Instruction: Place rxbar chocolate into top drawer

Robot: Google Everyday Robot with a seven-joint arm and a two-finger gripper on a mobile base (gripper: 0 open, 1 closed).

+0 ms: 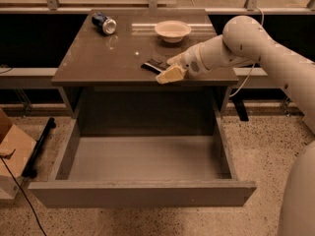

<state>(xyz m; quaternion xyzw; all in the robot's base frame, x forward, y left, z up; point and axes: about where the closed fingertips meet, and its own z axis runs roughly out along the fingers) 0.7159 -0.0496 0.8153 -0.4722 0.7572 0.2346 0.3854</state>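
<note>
- Gripper (168,72) of mine: low over the front right part of the table (93,63), close to its front edge. It reaches in from the right at the end of my white arm (246,41).
- Gripper state: the fingers are apart; I cannot tell whether it is clamped on anything. Its cream-coloured tip overlaps the right end of the bar from this angle.
- rxbar chocolate (153,64): lying flat on the table top in its black wrapper, immediately left of my gripper (contact between the two cannot be confirmed). It is on the table, not in the drawer.
- top drawer (142,194): standing open below the table top and extended toward the camera. Its smooth grey floor and side walls are in plain view, and its flat front panel is nearest the camera.
- blue soda can (104,22): on its side at the back left of the table top, well apart from the bar and from my gripper.
- bowl (172,31): pale, upright, at the back of the table top right of centre, behind my gripper and apart from it.
- cardboard box (11,154): on the speckled floor to the left of the open drawer, partly cut off by the frame edge
</note>
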